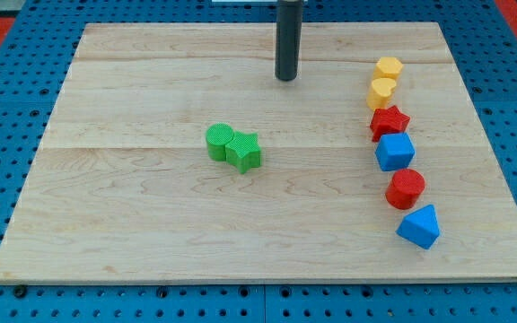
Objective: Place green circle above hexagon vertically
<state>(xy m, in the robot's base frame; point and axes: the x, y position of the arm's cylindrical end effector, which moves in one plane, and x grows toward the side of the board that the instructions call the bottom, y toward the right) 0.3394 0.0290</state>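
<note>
The green circle [219,141] sits left of the board's middle, touching a green star [245,151] on its right. The yellow hexagon [389,68] is at the view's upper right, the top block of a column. My tip [285,78] is the lower end of the dark rod near the view's top centre. It is apart from all blocks, above and to the right of the green circle and well left of the hexagon.
Below the hexagon the column runs down the right side: a yellow heart [381,92], a red star [389,121], a blue cube-like block [395,152], a red circle [406,188], a blue triangle [419,226]. The wooden board [133,224] lies on a blue pegboard.
</note>
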